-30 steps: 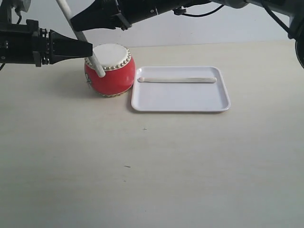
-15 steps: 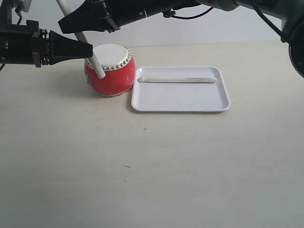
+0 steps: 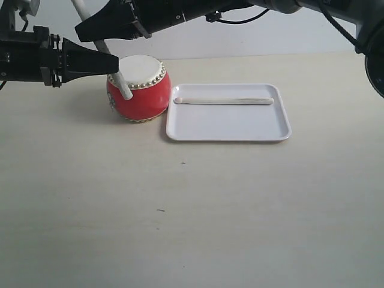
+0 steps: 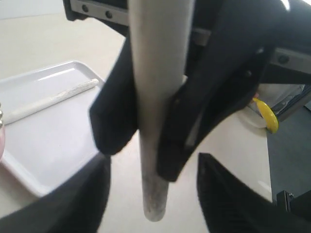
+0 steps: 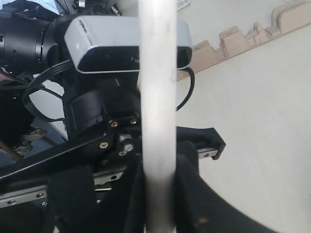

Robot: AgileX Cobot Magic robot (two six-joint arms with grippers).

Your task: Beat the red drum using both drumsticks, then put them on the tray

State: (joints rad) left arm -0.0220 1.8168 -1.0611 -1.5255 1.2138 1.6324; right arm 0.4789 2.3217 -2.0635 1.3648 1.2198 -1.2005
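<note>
Drum (image 3: 138, 96) squat and barrel-shaped, glossy red body, cream skin on top, gold studs round both rims; on the table (image 3: 180, 210) just left of the white tray (image 3: 240, 129). One pale drumstick (image 3: 223, 101) flat along the tray's far side, bead tip toward the drum. Other drumstick (image 3: 123, 84) tilted, lower end free in the air, shaft slanting up and left. Right gripper (image 3: 84, 33) over on the left, above the drum, clamped on that shaft. Left gripper (image 3: 113, 62) level beside the drum, fingers spread clear of the stick, nothing held.
</note>
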